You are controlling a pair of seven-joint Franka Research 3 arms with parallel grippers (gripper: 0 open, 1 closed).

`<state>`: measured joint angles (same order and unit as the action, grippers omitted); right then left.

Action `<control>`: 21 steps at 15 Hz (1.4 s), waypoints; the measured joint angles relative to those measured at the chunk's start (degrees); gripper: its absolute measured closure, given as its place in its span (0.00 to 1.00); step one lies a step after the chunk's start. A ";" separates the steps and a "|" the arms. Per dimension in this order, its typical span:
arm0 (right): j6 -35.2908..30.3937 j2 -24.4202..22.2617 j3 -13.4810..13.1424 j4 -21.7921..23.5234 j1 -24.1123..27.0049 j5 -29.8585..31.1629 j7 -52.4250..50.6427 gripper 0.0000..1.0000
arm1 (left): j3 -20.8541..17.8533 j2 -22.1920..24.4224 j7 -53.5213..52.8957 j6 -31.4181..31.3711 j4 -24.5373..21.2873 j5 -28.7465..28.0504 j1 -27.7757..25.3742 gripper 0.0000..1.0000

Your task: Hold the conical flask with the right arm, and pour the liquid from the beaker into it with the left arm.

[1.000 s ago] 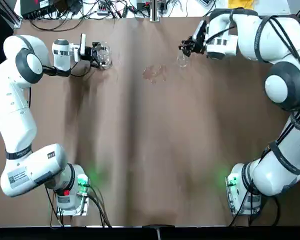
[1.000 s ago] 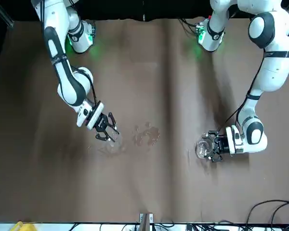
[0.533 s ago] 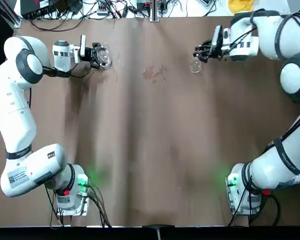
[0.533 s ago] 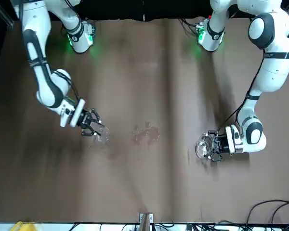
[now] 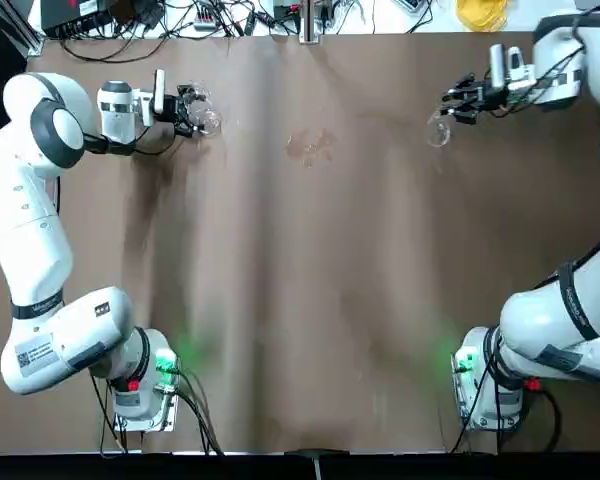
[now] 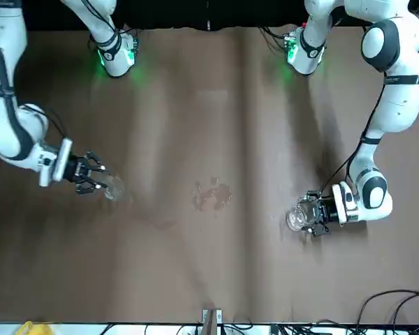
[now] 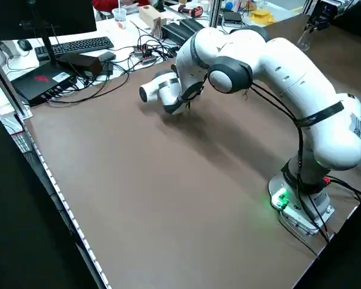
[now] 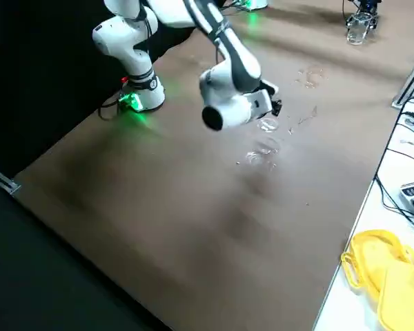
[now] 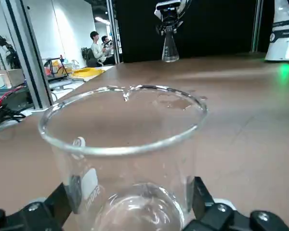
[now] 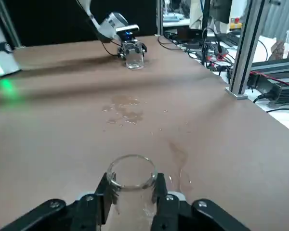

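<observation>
The conical flask (image 5: 438,131) is a small clear vessel at the table's far right, with my right gripper (image 5: 458,106) shut on its neck (image 10: 131,174). It seems to hang well above the brown table, as the right side view of the flask (image 8: 265,125) suggests. At the far left stands the beaker (image 5: 206,119), a clear wide-mouthed cylinder, with my left gripper (image 5: 185,108) open around it. In the left wrist view the beaker (image 9: 125,144) fills the picture, and a glossy sheen of liquid (image 9: 135,211) shows at its bottom. In the front view the flask (image 6: 114,187) and the beaker (image 6: 297,217) are far apart.
A wet spill patch (image 5: 310,145) marks the brown table (image 5: 300,300) at the far middle. Cables and gear (image 5: 180,15) lie beyond the far edge, with a yellow object (image 5: 480,10) at the far right. A metal post (image 10: 243,43) stands at that edge.
My right gripper has carried the flask from near the spill patch toward the table's right side. The left gripper with the beaker has shifted only slightly.
</observation>
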<state>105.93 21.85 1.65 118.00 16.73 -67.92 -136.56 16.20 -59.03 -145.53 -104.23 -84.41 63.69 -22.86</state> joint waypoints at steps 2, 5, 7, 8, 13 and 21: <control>-4.12 3.12 0.00 -3.71 4.23 2.92 -0.27 0.61 | -1.85 1.03 0.00 0.00 0.31 -0.03 -0.02 0.00; -8.82 8.86 0.02 -10.03 8.52 5.60 -0.85 0.61 | -3.93 3.24 1.25 0.02 0.45 -1.82 -0.36 0.00; -9.56 11.73 0.06 -13.20 10.12 6.80 -0.96 0.61 | -3.99 4.75 3.71 0.02 0.46 -4.26 -0.65 0.00; -9.92 12.68 0.07 -14.05 10.68 7.16 -0.96 0.61 | -3.98 5.39 4.74 0.02 0.46 -5.36 -0.65 0.00; -10.34 15.21 0.06 -15.37 13.31 9.62 -0.96 0.61 | -4.87 7.00 7.30 0.02 0.49 -7.04 -0.64 0.00; -11.53 16.25 0.14 -16.11 13.91 10.20 -1.04 0.56 | -6.76 12.38 16.96 0.03 0.48 -13.54 -0.64 0.00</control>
<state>94.40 38.11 1.79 101.89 30.64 -57.72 -137.61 9.44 -46.64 -128.57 -104.21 -83.94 50.15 -23.50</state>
